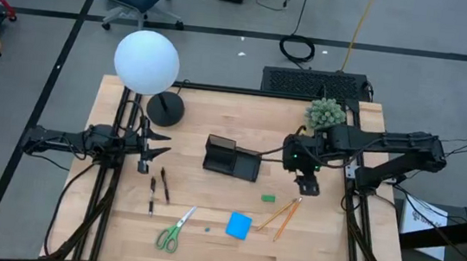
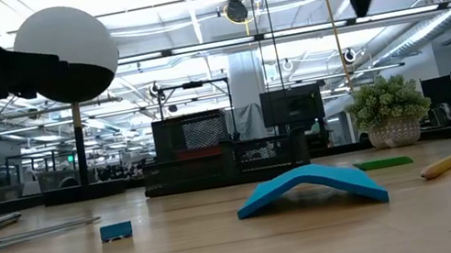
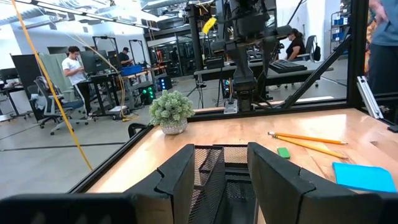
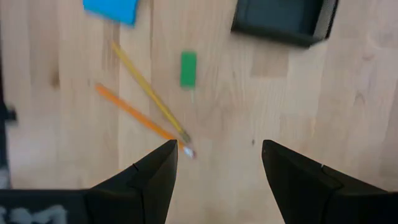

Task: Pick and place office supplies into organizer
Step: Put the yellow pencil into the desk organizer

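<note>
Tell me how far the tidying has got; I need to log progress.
Nothing looks done: the black compartmented metal mesh organizer holds no supplies that I can see. In hand: the open right gripper hangs above the two orange-yellow pencils, holding nothing. The left gripper waits at the table's left, empty. Left: the green-handled scissors, blue square pad, two dark pens and green eraser.

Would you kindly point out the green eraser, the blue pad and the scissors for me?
green eraser (image 1: 267, 198), high view, middle of its top face.
blue pad (image 1: 238, 226), high view, centre of the square.
scissors (image 1: 172, 237), high view, on the green handles.
</note>
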Controlling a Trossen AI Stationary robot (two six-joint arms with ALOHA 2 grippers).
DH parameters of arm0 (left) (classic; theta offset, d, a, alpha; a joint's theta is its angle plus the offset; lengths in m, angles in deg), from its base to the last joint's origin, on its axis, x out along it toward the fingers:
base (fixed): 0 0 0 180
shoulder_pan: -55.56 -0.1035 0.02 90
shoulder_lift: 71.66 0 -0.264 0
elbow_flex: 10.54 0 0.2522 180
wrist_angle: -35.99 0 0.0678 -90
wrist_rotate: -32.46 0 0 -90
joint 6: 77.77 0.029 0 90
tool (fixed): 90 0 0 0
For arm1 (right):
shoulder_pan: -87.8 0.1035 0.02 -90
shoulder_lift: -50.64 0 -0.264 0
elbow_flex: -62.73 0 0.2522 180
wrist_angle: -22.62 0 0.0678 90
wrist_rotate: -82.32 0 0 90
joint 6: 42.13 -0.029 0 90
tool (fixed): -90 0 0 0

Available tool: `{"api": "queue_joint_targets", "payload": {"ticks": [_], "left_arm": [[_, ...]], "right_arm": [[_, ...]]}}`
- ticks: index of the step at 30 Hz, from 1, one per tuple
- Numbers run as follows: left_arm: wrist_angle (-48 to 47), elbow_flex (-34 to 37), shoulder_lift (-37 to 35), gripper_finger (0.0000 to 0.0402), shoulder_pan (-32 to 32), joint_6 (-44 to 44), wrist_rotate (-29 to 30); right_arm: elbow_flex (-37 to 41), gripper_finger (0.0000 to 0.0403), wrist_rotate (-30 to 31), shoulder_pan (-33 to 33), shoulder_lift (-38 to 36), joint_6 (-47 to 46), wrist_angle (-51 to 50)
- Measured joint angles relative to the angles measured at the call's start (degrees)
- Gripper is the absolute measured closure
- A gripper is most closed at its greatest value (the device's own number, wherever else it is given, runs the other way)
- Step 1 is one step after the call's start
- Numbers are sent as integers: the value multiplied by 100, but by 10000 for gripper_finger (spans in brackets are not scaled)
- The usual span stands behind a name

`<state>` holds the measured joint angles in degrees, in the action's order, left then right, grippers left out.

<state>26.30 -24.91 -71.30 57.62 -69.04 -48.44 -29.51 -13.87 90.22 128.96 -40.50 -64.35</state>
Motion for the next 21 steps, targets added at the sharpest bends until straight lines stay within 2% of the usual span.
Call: {"api": "queue_joint_targets", "payload": {"ticks": [7,12,21], "left_arm": [[2,-1,1,247,-1,0,0],[2,0,0,247,-2,0,0],[2,1,1,247,0,1,0]], "right_arm": [[70,179,-1,35,-1,829,-384],[252,179,-8,126,42,855,10],[460,179,-154,458,611,732,242]]}}
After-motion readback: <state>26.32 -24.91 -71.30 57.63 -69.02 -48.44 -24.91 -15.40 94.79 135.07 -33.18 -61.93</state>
